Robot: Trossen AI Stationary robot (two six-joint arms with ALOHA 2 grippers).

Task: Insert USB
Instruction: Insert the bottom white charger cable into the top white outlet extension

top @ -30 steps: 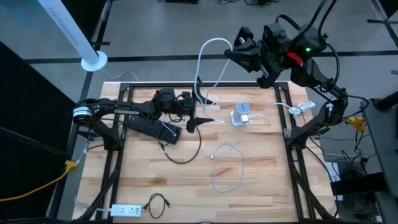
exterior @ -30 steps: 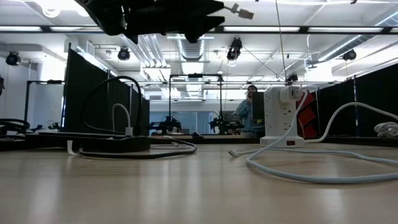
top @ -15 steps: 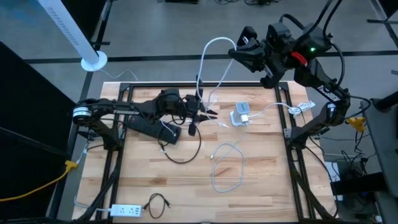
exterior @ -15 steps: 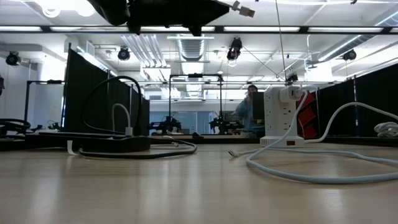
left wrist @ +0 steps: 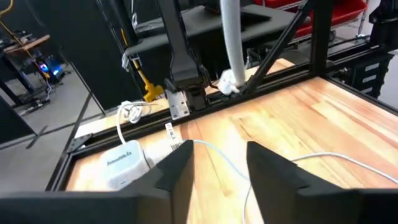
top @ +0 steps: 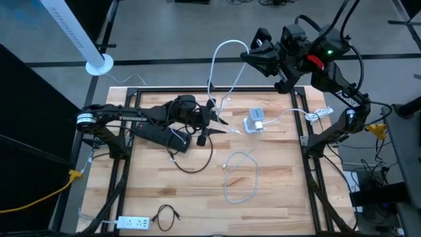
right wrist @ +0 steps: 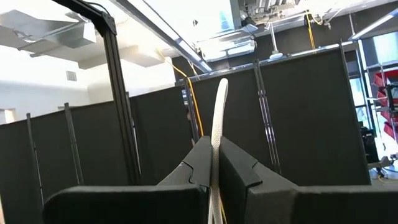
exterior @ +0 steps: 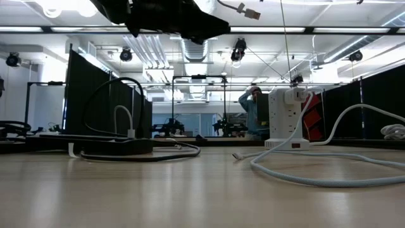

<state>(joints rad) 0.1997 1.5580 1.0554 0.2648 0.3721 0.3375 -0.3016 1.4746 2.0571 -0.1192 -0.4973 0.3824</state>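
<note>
Black power strip (top: 158, 134) on table (top: 276, 197) – small white strip (top: 133, 223) at corner, person (exterior: 253, 111) beyond.

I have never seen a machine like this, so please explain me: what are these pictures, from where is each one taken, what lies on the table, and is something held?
It is a robot with two dark arms at a wooden table. One picture looks straight down from above, one looks level across the tabletop, and two come from cameras on the arms' wrists.

On the table lie a black power strip, a white charger block, a loose white cable, a small black cable and a white power strip.

The right gripper is raised beyond the far edge of the table, shut on a braided white cable that curves down toward the table. The left gripper hovers above the table near the charger block. Its fingers stand apart, with a thin part of the white cable showing between them; I cannot tell whether they touch it.
</note>
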